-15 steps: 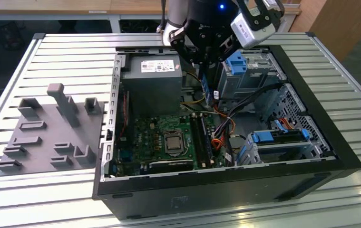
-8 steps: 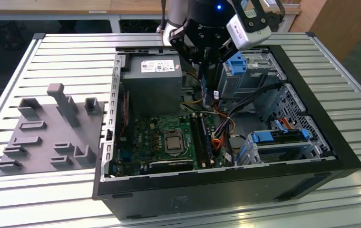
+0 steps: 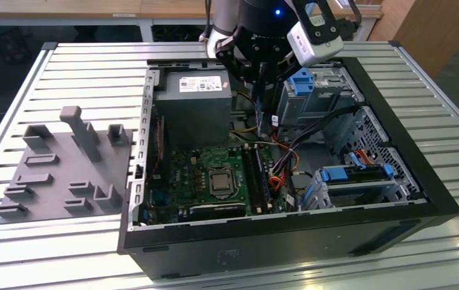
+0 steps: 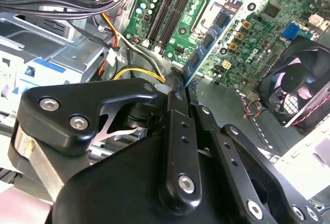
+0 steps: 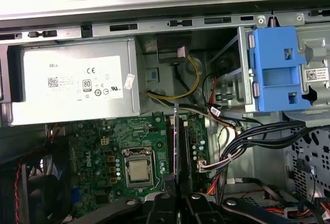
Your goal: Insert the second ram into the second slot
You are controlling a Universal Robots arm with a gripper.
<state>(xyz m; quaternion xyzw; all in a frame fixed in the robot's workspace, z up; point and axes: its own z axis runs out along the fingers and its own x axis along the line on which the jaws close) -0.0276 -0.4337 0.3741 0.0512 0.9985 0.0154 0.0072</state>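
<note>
My gripper (image 3: 262,84) hangs over the open computer case (image 3: 423,199), shut on the second ram (image 3: 266,112), a thin blue stick that points down toward the motherboard (image 3: 188,175). In the second wrist view the fingers (image 4: 178,87) pinch the ram (image 4: 209,41) at one end, and its dark chips show. The first wrist view has the ram (image 5: 177,146) edge-on, held by the gripper (image 5: 178,195) above the long black memory slots (image 5: 185,146). It is clear of the board. I cannot tell which slot it lines up with.
A grey power supply (image 3: 193,109) sits beside the gripper, and blue drive-bay clips (image 3: 302,81) on its other side. Black and coloured cables (image 5: 247,136) run next to the slots. A fan (image 4: 299,87) and the processor socket (image 5: 138,170) are both on the slots' other side. A grey fixture plate (image 3: 60,169) lies at the exterior view's left.
</note>
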